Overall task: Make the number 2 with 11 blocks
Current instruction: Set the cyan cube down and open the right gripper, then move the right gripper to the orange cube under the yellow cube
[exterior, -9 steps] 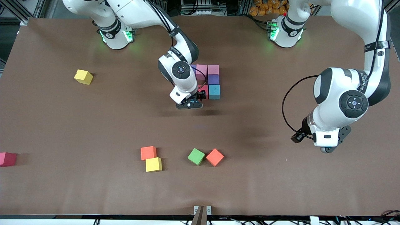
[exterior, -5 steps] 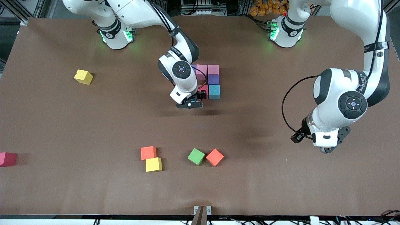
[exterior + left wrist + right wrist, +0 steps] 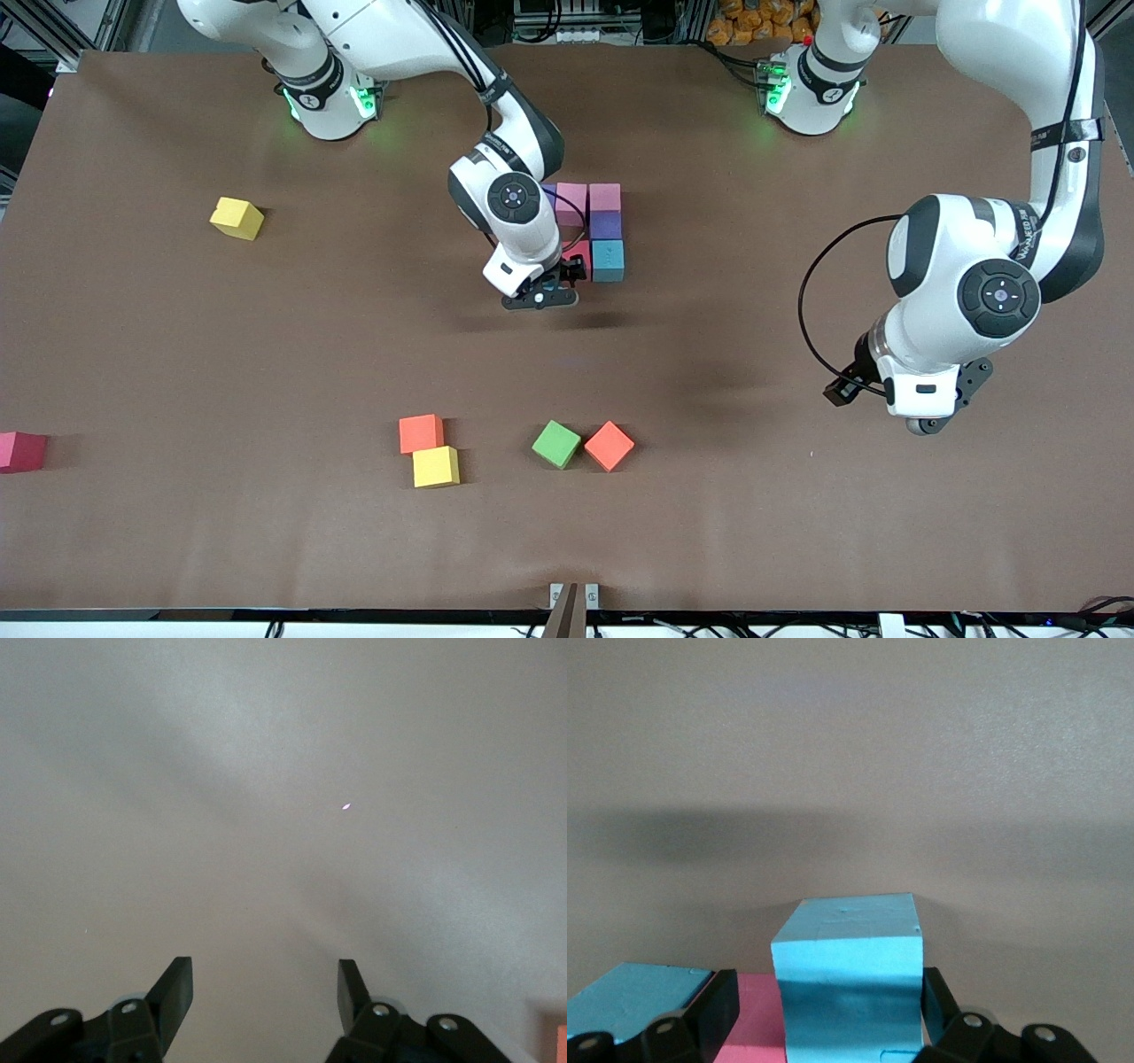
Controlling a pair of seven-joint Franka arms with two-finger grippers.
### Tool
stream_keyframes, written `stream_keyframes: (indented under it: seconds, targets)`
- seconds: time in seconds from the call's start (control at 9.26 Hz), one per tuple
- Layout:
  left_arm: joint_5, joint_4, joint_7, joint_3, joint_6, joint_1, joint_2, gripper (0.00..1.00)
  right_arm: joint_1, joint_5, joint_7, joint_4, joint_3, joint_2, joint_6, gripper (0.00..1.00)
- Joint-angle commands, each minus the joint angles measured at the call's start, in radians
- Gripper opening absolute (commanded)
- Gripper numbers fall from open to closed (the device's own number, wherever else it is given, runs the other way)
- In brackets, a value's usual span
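My right gripper (image 3: 540, 297) stands open around a light blue block (image 3: 849, 974). One finger touches the block and a gap shows at the other. Beside it lie a pink block (image 3: 753, 1014) and another light blue block (image 3: 633, 997). These belong to the partly built number 2 (image 3: 606, 226) at mid-table, with pink (image 3: 571, 197), pink (image 3: 605, 197), purple (image 3: 606, 226) and light blue (image 3: 608, 259) blocks showing. My hand hides part of it. My left gripper (image 3: 926, 424) (image 3: 266, 966) hangs open over bare table toward the left arm's end.
Loose cubes lie nearer the front camera: orange (image 3: 421, 433) touching yellow (image 3: 436, 466), and green (image 3: 556, 444) touching orange (image 3: 609, 446). Toward the right arm's end sit a yellow cube (image 3: 236, 218) and a red one (image 3: 21, 450) at the table edge.
Both arms have shifted only very slightly. No block has visibly moved and neither gripper's opening has changed.
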State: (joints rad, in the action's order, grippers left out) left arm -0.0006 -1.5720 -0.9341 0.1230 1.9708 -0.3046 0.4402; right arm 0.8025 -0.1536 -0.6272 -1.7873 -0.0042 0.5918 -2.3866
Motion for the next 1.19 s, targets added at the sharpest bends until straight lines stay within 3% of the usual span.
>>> stream_keyframes:
  seconds: [0.0,0.54,0.65,1.08]
  targets:
    - [-0.018,0.018,-0.005,0.004,-0.006,-0.005,0.008,0.74,-0.019,-0.012,0.027,0.041,0.007,-0.02,0.084,0.91]
    - [-0.018,0.018,-0.005,0.004,-0.006,-0.005,0.008,0.74,-0.037,0.0,0.091,0.133,-0.039,-0.033,0.185,0.92]
    - [-0.018,0.018,-0.005,0.004,-0.006,-0.005,0.008,0.74,-0.043,-0.009,0.203,0.158,-0.089,-0.03,0.187,0.91]
    - [-0.019,0.018,-0.006,0.004,-0.006,-0.005,0.008,0.74,-0.107,-0.009,0.337,0.232,-0.209,-0.023,0.228,0.87]
